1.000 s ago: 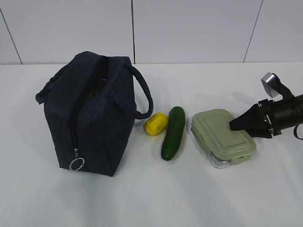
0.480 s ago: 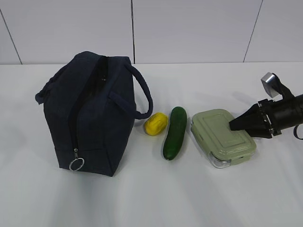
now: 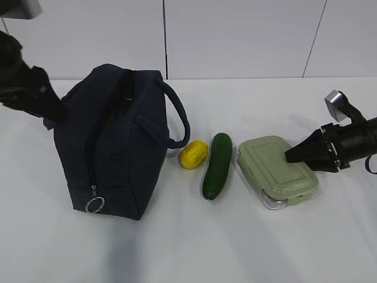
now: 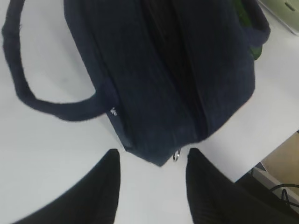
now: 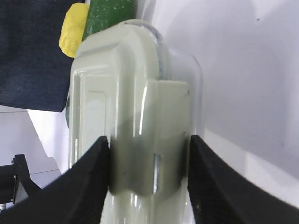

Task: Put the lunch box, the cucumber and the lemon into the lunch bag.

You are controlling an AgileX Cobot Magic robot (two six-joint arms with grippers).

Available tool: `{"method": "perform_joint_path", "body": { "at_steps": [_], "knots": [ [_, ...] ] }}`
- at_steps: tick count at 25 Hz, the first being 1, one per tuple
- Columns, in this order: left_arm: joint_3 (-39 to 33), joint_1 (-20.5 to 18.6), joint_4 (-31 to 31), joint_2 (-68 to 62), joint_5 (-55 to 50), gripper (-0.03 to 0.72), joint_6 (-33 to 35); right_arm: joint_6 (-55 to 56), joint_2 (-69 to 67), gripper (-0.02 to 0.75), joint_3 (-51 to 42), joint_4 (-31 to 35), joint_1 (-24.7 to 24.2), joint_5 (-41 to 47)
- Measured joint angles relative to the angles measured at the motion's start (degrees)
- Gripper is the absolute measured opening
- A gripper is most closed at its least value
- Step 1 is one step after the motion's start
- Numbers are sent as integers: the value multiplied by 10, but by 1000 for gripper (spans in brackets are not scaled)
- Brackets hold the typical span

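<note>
Exterior view: the boxy dark navy fabric lunch bag (image 3: 115, 141) stands on the white table (image 3: 194, 247), its silver ring pull (image 3: 95, 204) hanging low on the near end. At its 3 o'clock lies the small bright yellow lemon (image 3: 194, 154), just beside the smooth dark green cucumber (image 3: 216, 165); further toward 3 o'clock sits the clear lunch box with its pale sage-green lid (image 3: 277, 171). The right gripper (image 3: 293, 155) reaches in from 3 o'clock with its black tips on the box's right side. The left arm (image 3: 26, 82) enters at 10 o'clock, its end at the bag's rear edge; how far its fingers are parted cannot be told here.

Left wrist view: this settles that. The left gripper (image 4: 152, 179) is partly open and holds nothing, hovering above the bag with the zipper end and ring pull between its two black fingers (image 4: 100, 191). One loop handle (image 4: 32, 88) lies out on the table at 9 o'clock, and the zipper slit runs along the top; whether it gapes cannot be told.

Right wrist view: a detail the exterior view hides: the right gripper's two black fingers (image 5: 88, 182) press both sides of the lunch box's lid clasp, closed around it. At 11 o'clock, beyond the box, the lemon, the cucumber and a corner of the navy bag show.
</note>
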State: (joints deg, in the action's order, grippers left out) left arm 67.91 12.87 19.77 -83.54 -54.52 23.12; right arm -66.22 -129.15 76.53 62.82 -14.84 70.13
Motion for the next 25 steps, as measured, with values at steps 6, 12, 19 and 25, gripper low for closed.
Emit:
{"method": "perform_joint_path", "body": {
  "at_steps": [6, 12, 19, 25],
  "knots": [
    [68, 4, 0, -104, 2, 340, 0, 4, 0, 379, 1, -1, 0, 0],
    [87, 4, -9, -144, 0, 338, -1, 4, 0, 379, 1, -1, 0, 0],
    [103, 4, -64, -147, -25, 83, -5, 4, 0, 378, 1, -1, 0, 0],
    [170, 0, -184, -150, -93, 22, -70, 7, 0, 378, 1, -1, 0, 0]
  ]
}}
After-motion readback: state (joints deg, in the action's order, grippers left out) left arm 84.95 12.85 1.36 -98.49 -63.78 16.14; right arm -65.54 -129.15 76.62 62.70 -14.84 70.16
